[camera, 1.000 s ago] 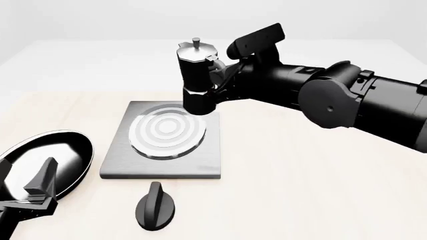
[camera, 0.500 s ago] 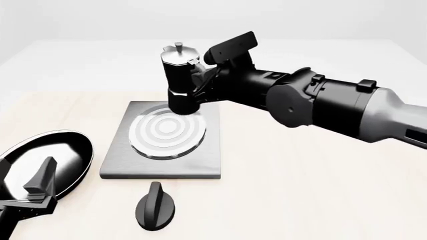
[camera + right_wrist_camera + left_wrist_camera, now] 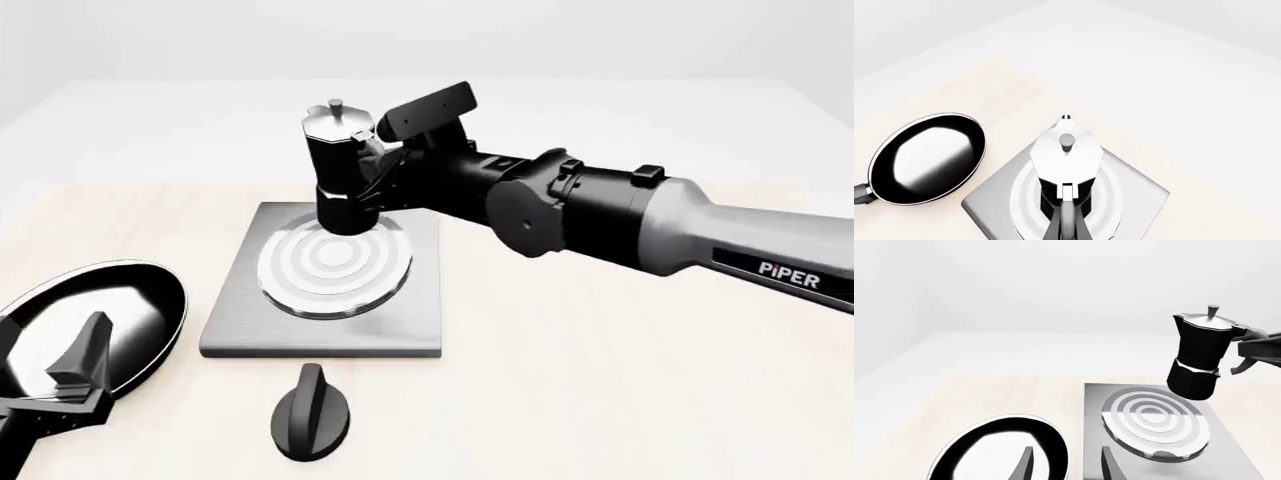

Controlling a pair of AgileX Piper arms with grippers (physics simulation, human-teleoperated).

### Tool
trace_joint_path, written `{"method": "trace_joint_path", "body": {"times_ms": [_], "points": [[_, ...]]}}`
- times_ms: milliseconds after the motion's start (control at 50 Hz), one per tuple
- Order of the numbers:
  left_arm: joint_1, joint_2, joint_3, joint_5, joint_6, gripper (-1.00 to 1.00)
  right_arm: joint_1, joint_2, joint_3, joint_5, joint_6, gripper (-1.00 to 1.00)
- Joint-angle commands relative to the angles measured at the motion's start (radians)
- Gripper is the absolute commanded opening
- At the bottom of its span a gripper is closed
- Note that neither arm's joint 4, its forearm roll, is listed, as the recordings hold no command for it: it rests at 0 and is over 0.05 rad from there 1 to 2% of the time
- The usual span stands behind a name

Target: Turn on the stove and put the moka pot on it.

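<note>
Moka pot [image 3: 343, 168] — held in the air by its handle in the right end effector [image 3: 387, 165], upright, long axis vertical, lid knob uppermost; base above the 12 o'clock edge of the stove [image 3: 240, 315] rings, not touching them. In the front view the handle points toward 3 o'clock, into the arm.

Stove — flat grey slab on the worktop [image 3: 601, 380], concentric rings on top. Separate black knob [image 3: 310, 412] lies at 6 o'clock of the slab; seen only in the front view.

Frying pan [image 3: 100, 315] — at 9 o'clock of the stove, just beside it.

Left end effector [image 3: 74, 385] — low over the pan's near edge, fingers [image 3: 1026, 465] parted, gripping nothing.

Right wrist view — shows the pot from above, lid over the rings; the end effector's own fingers barely show. Left wrist view — shows the clear gap between pot base and rings, which the front view leaves less certain.
</note>
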Motion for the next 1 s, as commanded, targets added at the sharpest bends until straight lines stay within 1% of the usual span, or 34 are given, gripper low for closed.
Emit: {"method": "trace_joint_path", "body": {"times_ms": [20, 160, 180, 300, 580, 740, 1000], "points": [[0.006, -0.009, 0.000, 0.007, 0.003, 1.00, 0.006, 0.059, -0.052, -0.020, 0.011, -1.00], [0.007, -0.001, 0.000, 0.000, 0.005, 1.00, 0.004, 0.106, -0.079, -0.029, 0.011, -1.00], [0.007, 0.001, 0.000, -0.002, 0.005, 1.00, -0.005, 0.129, -0.096, -0.026, 0.004, -1.00], [0.006, 0.011, 0.000, -0.009, 0.004, 1.00, -0.010, 0.174, -0.131, -0.021, 0.004, -1.00], [0.008, 0.028, 0.000, -0.023, 0.004, 1.00, -0.015, 0.248, -0.194, -0.012, 0.001, -1.00], [0.008, 0.046, 0.000, -0.038, 0.005, 1.00, -0.009, 0.280, -0.212, -0.012, 0.004, -1.00], [0.009, 0.061, 0.000, -0.049, 0.005, 1.00, -0.014, 0.334, -0.210, -0.038, 0.009, -1.00]]}}
